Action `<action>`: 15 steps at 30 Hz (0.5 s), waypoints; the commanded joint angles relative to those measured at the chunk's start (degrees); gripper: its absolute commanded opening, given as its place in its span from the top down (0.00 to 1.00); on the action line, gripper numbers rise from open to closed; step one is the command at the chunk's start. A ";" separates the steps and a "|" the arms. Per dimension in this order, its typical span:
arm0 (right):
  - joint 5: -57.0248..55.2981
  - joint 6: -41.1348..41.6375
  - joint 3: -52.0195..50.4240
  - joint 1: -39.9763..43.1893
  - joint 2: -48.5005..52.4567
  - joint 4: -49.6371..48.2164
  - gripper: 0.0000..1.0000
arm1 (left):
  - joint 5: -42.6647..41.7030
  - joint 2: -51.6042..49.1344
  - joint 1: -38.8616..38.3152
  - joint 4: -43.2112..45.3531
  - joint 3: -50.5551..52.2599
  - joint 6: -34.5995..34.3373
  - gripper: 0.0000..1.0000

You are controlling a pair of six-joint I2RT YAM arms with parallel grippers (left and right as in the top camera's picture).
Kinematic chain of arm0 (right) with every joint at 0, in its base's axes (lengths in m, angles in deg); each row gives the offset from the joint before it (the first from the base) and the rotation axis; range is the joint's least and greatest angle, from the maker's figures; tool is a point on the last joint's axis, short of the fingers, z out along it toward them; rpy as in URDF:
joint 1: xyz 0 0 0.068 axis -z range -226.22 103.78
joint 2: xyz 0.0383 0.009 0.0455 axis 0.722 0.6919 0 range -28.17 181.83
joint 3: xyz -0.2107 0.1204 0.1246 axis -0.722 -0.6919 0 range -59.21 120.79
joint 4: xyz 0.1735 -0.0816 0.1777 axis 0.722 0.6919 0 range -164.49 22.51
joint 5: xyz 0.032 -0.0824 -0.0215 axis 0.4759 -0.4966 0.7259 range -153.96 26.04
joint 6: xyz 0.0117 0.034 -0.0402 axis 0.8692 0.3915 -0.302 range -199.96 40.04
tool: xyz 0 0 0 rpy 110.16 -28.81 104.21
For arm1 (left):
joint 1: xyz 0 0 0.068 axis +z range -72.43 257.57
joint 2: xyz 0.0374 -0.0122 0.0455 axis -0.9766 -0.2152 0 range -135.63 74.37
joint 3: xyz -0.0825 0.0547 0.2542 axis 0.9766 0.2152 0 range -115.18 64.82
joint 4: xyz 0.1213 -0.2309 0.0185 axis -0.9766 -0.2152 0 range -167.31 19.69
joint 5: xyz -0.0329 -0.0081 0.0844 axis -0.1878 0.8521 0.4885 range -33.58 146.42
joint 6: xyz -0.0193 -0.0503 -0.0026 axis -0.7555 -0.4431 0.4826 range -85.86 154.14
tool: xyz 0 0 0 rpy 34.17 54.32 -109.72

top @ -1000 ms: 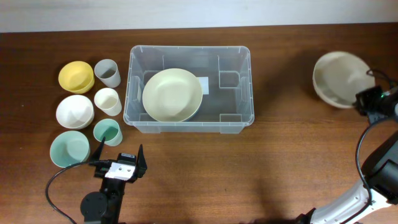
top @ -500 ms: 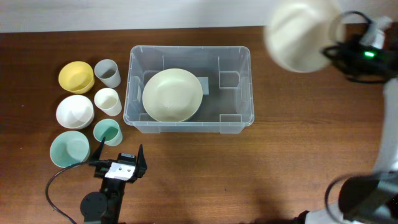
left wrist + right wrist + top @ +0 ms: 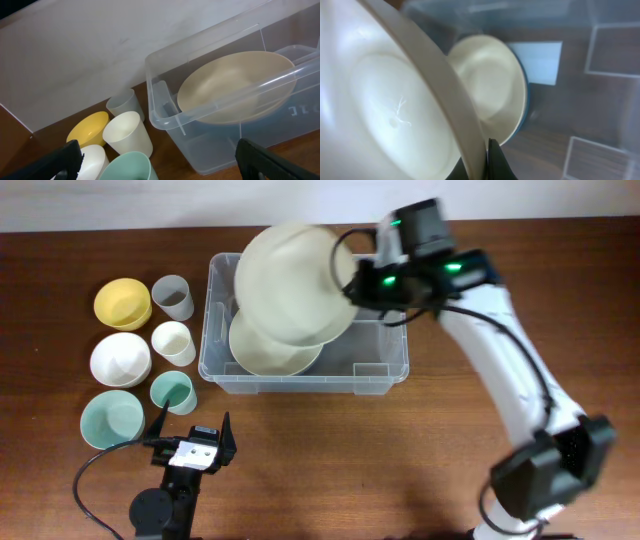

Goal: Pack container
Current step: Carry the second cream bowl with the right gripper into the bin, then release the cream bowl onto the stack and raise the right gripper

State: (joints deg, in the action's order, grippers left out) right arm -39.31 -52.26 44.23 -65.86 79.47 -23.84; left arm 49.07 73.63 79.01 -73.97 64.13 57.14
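Counter (image 3: 330,460): dark brown wood grain.
Container (image 3: 300,387): clear plastic tub, rectangular, rolled rim, mouth up. Long axis parallel to counter's far edge. Sits near far edge, left of centre.
Large cream bowl (image 3: 290,280): smooth, round, tilted, above container's left half. Rim pinched in right gripper (image 3: 355,283).
Inner bowl (image 3: 262,352): pale, shallow, lying in container's left half.
Toward left edge: yellow bowl (image 3: 122,302), white bowl (image 3: 120,358), mint bowl (image 3: 111,419), grey cup (image 3: 173,297), cream cup (image 3: 173,342), mint cup (image 3: 172,391).
Left gripper (image 3: 192,428): spread wide, empty, near front edge.

The container (image 3: 300,383) is clear, glossy plastic, the table (image 3: 400,460) smooth brown wood, the held bowl (image 3: 290,280) matt.
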 commanded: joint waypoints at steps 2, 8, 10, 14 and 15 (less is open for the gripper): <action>-0.72 1.77 0.39 -2.95 5.29 -1.60 0.96 | -0.79 0.22 0.28 -0.24 0.17 0.68 0.00; -0.92 2.84 0.39 -4.48 9.86 -2.08 0.96 | -0.79 0.22 0.28 -0.24 0.17 0.70 0.00; -0.98 2.82 0.39 -4.52 10.93 -2.27 0.96 | -0.79 0.22 0.28 -0.24 0.17 0.70 0.00; -1.36 2.84 0.35 -4.52 12.79 -2.69 0.96 | -0.79 0.22 0.28 -0.24 0.17 0.70 0.00; -1.38 2.86 0.26 -4.63 13.20 -2.99 0.96 | -0.79 0.22 0.28 -0.24 0.17 0.70 0.00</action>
State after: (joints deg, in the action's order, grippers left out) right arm -40.43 -49.92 44.12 -70.01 91.21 -25.90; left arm 49.07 73.63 79.01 -73.97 64.13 57.14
